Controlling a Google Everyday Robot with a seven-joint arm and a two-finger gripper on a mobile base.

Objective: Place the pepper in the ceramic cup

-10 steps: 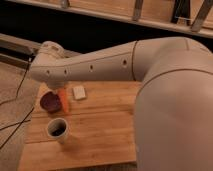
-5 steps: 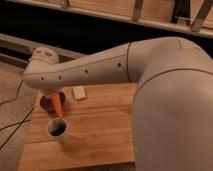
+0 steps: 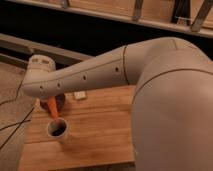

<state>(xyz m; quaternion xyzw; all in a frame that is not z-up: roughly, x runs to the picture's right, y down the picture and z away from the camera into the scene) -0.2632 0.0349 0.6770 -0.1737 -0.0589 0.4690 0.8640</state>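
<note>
Pepper lowered to ceramic cup rim; gripper, seemingly hidden behind arm, followed.

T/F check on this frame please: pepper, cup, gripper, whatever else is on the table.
1. The pepper lies flat on the table. False: the pepper hangs tilted off the table, its lower tip by the ceramic cup rim.
2. The gripper is above the cup area. True: the gripper sits under the arm's end, mostly hidden by it.
3. The ceramic cup is tipped over. False: it stands upright.
4. A maroon bowl sits behind the cup. True: maroon bowl.
5. A small white object lies in the bowl. False: the white object lies on the wood beside it.
</note>
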